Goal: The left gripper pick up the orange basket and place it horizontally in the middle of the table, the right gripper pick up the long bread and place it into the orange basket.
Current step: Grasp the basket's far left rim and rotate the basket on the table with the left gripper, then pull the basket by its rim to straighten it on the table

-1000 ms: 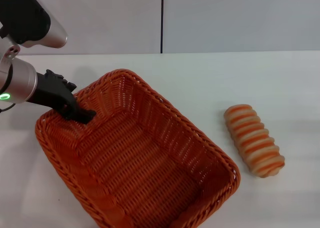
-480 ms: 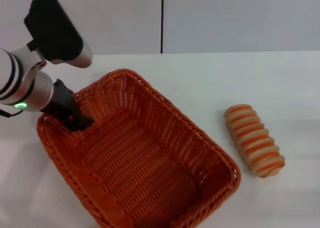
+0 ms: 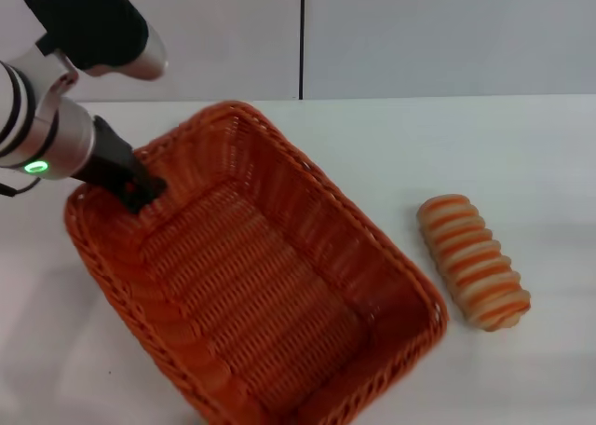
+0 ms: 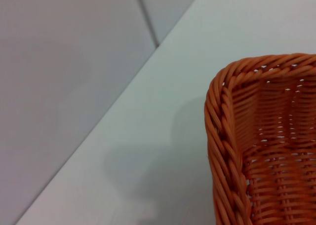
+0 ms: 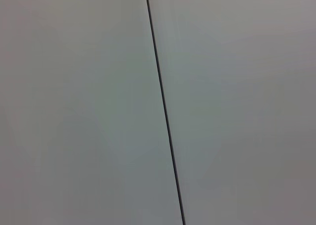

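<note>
The left gripper sits at about ten o'clock in the head view, its black fingers clamped over the braided rim of the orange basket at the basket's far-left short wall. One finger reaches down inside the wall; the other is hidden behind the wicker, so the grip reads as closed on the rim. Behind the fingers, the silver-grey arm segment with its small green light runs out toward nine o'clock, and the black upper casing stands above it at eleven o'clock.

The orange basket lies on the white surface on a diagonal, its long axis running from ten o'clock down to five o'clock. It fills the centre and lower left of the head view, and its near corner is cut off by the lower edge of the picture. Whether the held end is lifted off the surface cannot be told. The left wrist view shows one rounded corner of the basket rim with the white surface and a grey wall beyond it.

The long bread lies on the surface at about four o'clock, just beside the basket's near-right corner but apart from it, its striped length angled roughly parallel to the basket.

The right gripper is out of sight; the right wrist view shows only a grey panelled wall with a dark seam.
</note>
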Available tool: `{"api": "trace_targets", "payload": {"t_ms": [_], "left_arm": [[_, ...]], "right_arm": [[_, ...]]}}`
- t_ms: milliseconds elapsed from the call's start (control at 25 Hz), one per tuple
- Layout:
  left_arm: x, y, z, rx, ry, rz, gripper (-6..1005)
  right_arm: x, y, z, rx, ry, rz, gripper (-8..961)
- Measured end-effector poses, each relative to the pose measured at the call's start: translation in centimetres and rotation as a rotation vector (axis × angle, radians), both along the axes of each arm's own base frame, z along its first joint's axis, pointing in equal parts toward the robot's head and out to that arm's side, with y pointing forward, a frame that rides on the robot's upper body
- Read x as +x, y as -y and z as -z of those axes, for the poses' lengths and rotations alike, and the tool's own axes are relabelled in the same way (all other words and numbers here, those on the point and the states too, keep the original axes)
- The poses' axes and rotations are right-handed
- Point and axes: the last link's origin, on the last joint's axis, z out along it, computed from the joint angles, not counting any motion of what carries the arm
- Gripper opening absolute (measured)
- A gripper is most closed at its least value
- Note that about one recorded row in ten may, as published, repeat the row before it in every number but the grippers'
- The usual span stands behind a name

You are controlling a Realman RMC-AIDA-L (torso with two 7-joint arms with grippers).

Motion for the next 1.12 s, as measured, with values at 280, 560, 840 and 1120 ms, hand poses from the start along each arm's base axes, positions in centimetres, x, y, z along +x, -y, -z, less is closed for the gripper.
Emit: {"api": "trace_targets", "payload": {"t_ms": [280, 560, 840, 1120], "left_arm": [[-0.3, -0.6, -1.9, 0.12, 0.065, -0.175, 217], [-1.0, -0.8, -3.9, 0.243, 0.262, -0.352, 194], [-2.4, -0.1, -5.6, 0.321, 0.427, -0.479, 179], [-4.4, 2.2, -6.1, 0.337, 0.443, -0.547, 163]], "right_arm": [[0.0, -0.4, -0.9, 0.028, -0.025, -0.012, 786], [0.2, -2.2, -3.4, 0.045, -0.047, -0.047, 786], [-0.6, -4.8, -5.3, 0.077, 0.0, -0.058, 786], [-1.4, -7.7, -6.1, 0.054, 0.014, -0.063, 786]]}}
